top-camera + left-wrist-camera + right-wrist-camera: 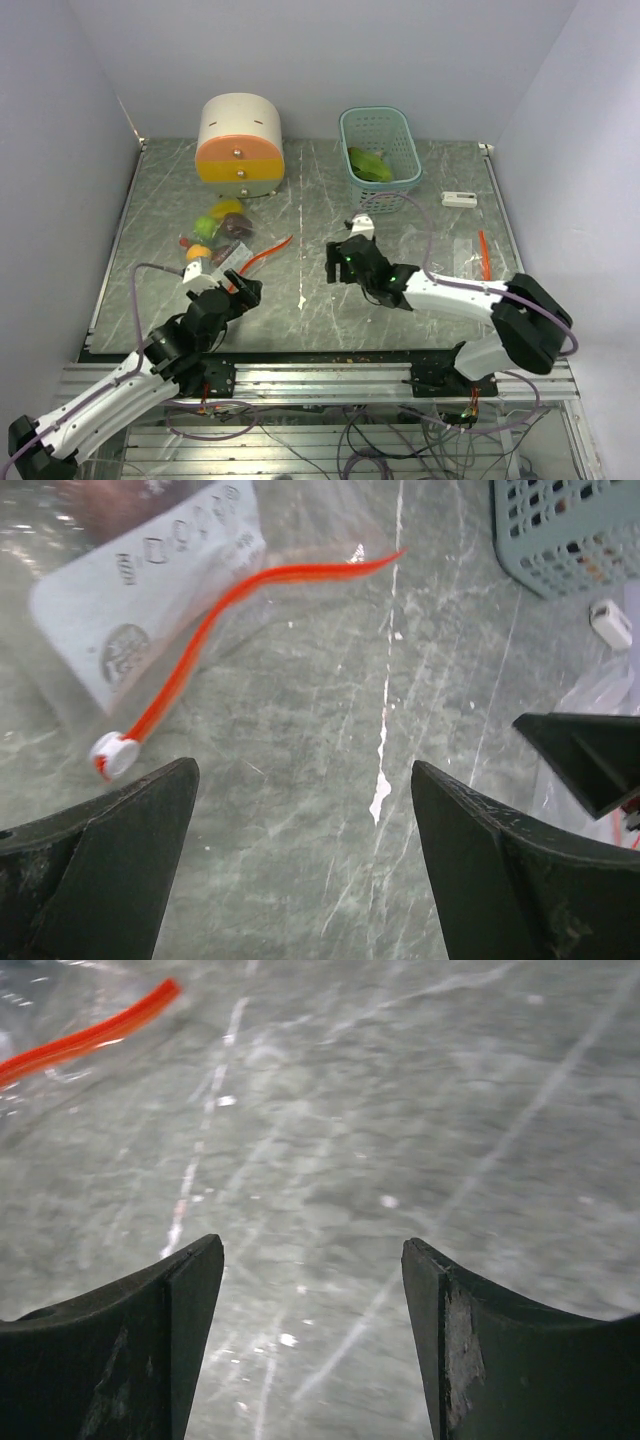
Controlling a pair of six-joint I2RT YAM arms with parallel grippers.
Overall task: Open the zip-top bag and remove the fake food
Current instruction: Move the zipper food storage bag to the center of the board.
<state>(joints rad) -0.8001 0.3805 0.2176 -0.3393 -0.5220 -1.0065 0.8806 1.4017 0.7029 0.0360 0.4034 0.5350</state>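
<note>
Orange zip strip (250, 585) of the clear zip-top bag (230, 257) lies beside the left gripper (302, 770), with the fake food (222, 218) bunched inside. Left and right gripper (312, 1245) both hang spread and empty. Opening seems the step in hand; next, I'd say, each must pinch one lip.

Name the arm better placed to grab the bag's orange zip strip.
Left. The open left gripper sits beside the zip-top bag and its orange zip strip; the open right gripper is farther off.
</note>
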